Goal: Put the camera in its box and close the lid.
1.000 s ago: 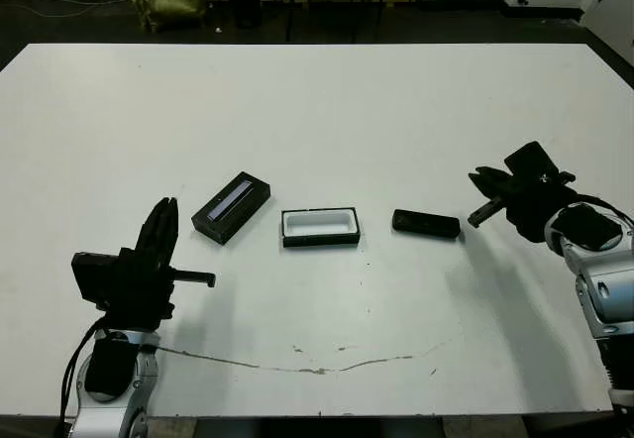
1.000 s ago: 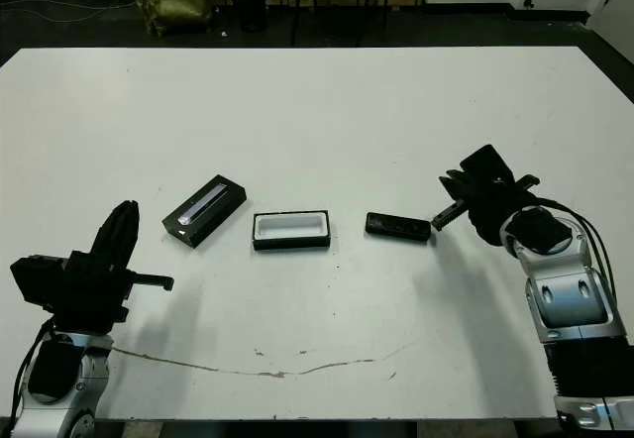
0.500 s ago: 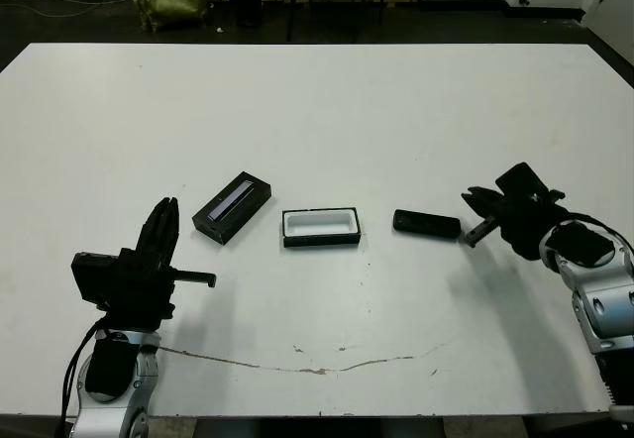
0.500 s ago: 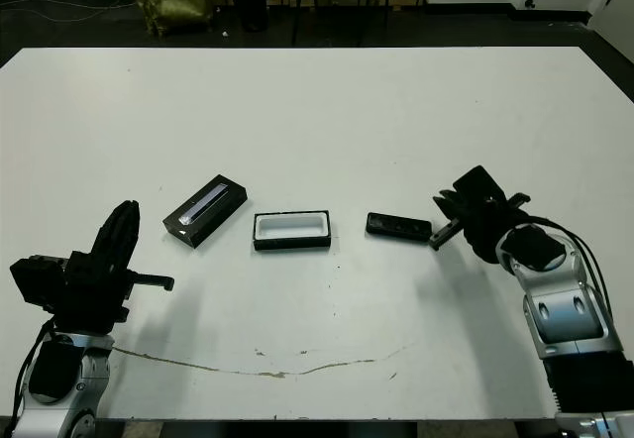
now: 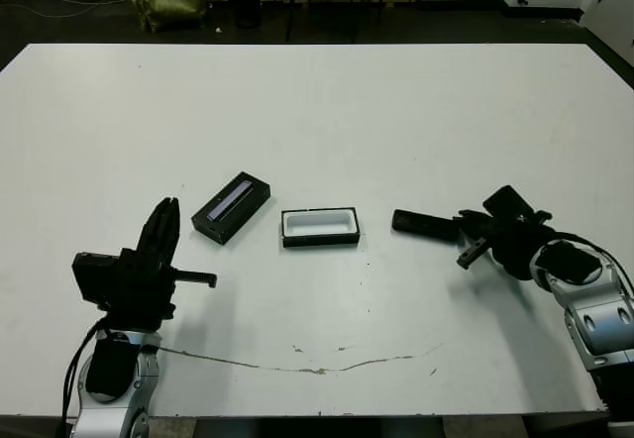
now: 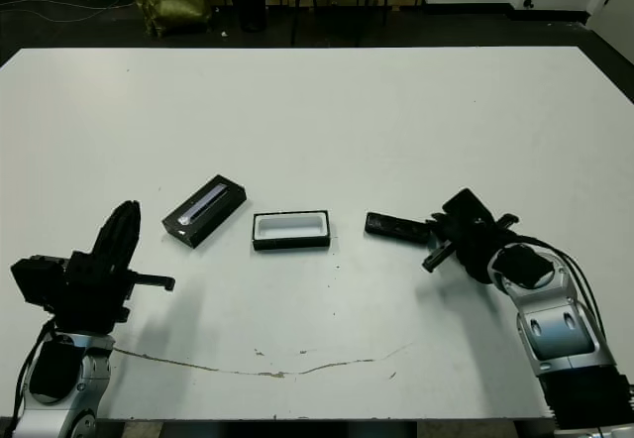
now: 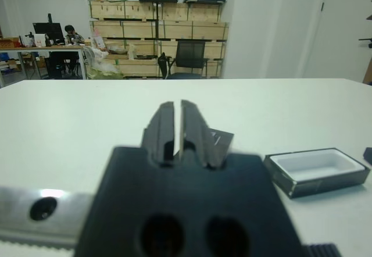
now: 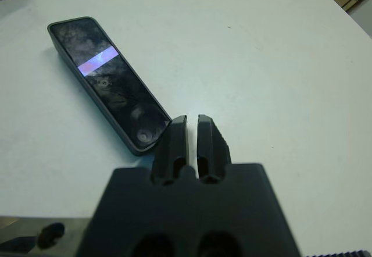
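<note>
Right gripper [image 8: 192, 120]: advanced to the near end of the slim glossy black camera bar [image 5: 425, 223], fingers together, holding nothing. Camera: flat on the table, right of the white-lined black box [image 5: 320, 226]. Likely light, rigid, slippery-faced; grip across its narrow sides. Left gripper [image 7: 176, 107]: closed, empty.

- The two eye views look down from high up at the whole white table [image 5: 317, 111], with the box [image 5: 320, 227] in the middle.
- The left wrist view sits low, looking across at the box [image 7: 317, 171].
- The right wrist view looks down, very near the camera [image 8: 107, 82].
</note>
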